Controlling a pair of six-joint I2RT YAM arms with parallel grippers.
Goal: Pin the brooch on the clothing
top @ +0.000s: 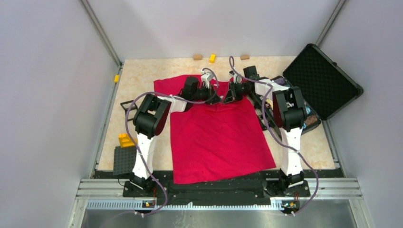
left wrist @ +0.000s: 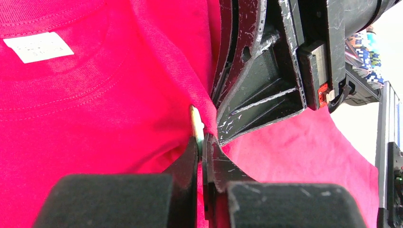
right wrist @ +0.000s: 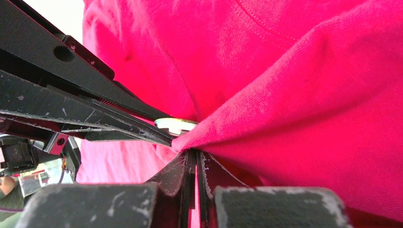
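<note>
- Brooch [left wrist: 196, 124]: seen edge-on as a thin pale disc, it is clamped between the closed fingers of the left tool [left wrist: 202, 145]. It sits near the collar of the T-shirt [top: 218, 137], pressed against a raised fold of the red cloth.
- The T-shirt lies spread on the table [top: 142, 76] with its collar away from the arm bases. The white neck label [left wrist: 38, 46] shows inside the neck. Only the patch under the two tools is lifted into a peak.
- The right tool [right wrist: 192, 154] has its fingers closed on that peak of fabric, drawing it taut toward the brooch. The tips of the two tools almost meet there.
- The step in hand looks like the fastening itself: one tool presents the brooch while the other holds the cloth ready for the pin. Whether the pin has entered the fabric cannot be told, because cloth and fingers hide the back of the brooch.
- The next move probably calls for a small, steady push of the brooch along the line of its pin into the held fold. The right tool would need to hold tension so the soft knit does not bunch or slide off. The left grip must not let the disc twist.
- The black case [top: 323, 80] stands open at the right of the table, close beside the T-shirt and partly under the right arm.
</note>
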